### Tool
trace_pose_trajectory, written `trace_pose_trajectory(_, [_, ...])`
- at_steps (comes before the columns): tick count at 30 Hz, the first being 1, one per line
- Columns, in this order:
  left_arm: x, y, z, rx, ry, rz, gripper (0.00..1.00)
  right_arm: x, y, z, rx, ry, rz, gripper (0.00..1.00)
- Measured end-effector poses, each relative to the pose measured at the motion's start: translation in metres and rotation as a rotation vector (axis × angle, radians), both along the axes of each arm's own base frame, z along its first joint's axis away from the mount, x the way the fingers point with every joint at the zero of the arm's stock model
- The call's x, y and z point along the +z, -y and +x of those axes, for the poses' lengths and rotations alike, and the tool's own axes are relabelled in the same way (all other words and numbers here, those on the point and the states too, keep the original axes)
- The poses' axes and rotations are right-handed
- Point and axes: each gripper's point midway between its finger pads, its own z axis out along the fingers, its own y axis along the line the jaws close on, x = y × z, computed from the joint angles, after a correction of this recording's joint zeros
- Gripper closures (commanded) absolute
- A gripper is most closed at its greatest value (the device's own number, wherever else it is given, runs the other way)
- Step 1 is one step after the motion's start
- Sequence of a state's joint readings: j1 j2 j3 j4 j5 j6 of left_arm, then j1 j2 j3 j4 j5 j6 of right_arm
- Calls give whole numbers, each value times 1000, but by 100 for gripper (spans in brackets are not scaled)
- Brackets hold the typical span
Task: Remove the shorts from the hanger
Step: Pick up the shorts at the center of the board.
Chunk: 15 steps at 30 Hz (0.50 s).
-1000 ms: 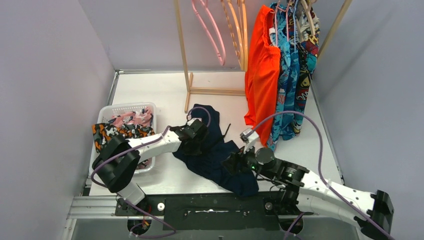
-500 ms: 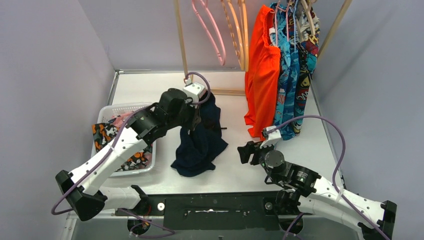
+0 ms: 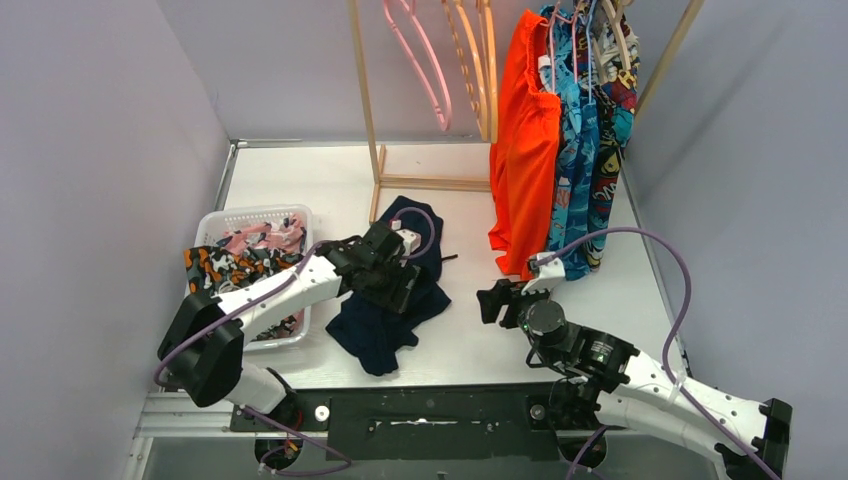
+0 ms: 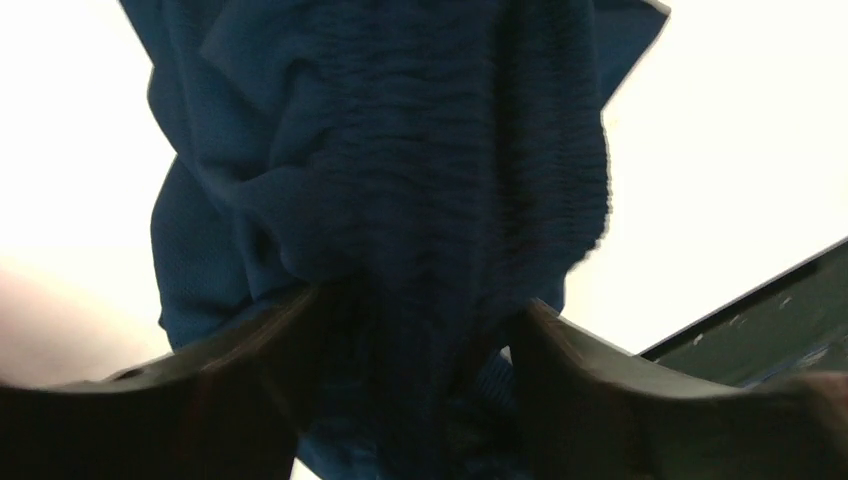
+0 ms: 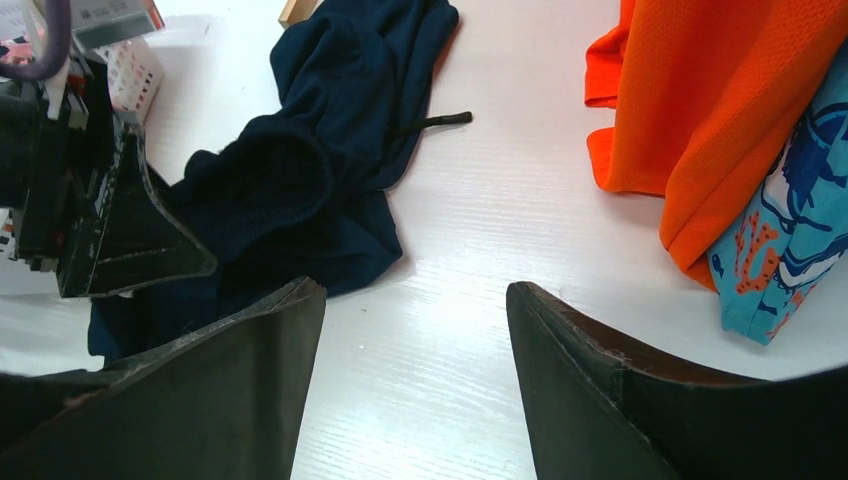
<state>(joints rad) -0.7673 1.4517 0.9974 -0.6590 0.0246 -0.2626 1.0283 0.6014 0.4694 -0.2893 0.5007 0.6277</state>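
The plain navy shorts [image 3: 385, 320] lie crumpled on the white table, off any hanger. My left gripper [image 3: 405, 285] sits low over them. In the left wrist view its jaws stand apart with the navy fabric [image 4: 400, 150] bunched loosely between the fingers [image 4: 270, 350]. My right gripper [image 3: 497, 300] hovers open to the right of the pile, only bare table between its fingers [image 5: 600, 370]. Orange-red shorts [image 3: 525, 150], teal-blue patterned shorts [image 3: 575, 150] and comic-print shorts [image 3: 612, 130] hang from hangers on the rack.
A white basket [image 3: 255, 215] at the left holds pink printed shorts [image 3: 262, 238] and black-orange shorts [image 3: 215, 268] draped over its rim. Bare pink hangers [image 3: 420, 60] and wooden hangers [image 3: 475, 60] hang on the wooden rack, whose foot [image 3: 430, 182] rests behind the navy pile.
My left arm came down from a raised pose, laying the navy shorts on the table, and its jaws opened. The right gripper moved a little to the right.
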Motion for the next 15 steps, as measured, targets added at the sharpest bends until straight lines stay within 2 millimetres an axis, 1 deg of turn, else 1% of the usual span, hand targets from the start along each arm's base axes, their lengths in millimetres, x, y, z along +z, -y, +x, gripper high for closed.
trace_pose_trajectory(2, [2,3,9,21,16,-13,16,-2,0,1,-6,-4,-3,32])
trace_pose_trajectory(3, [3,4,14,32,23,-19,14,-3,0,1,-12,-6,-7,32])
trace_pose_trajectory(7, [6,11,32,52,31,-19,13,-8,2,4,-29,-15,-31,32])
trace_pose_trajectory(9, [5,17,45,59,36,-12,13,-12,3,5,-41,-21,-47,32])
trace_pose_trajectory(12, [-8,18,58,77,31,9,13,-16,6,8,-80,-30,-53,31])
trace_pose_trajectory(15, [-34,15,59,95,-5,47,13,-22,12,10,-129,-44,-57,30])
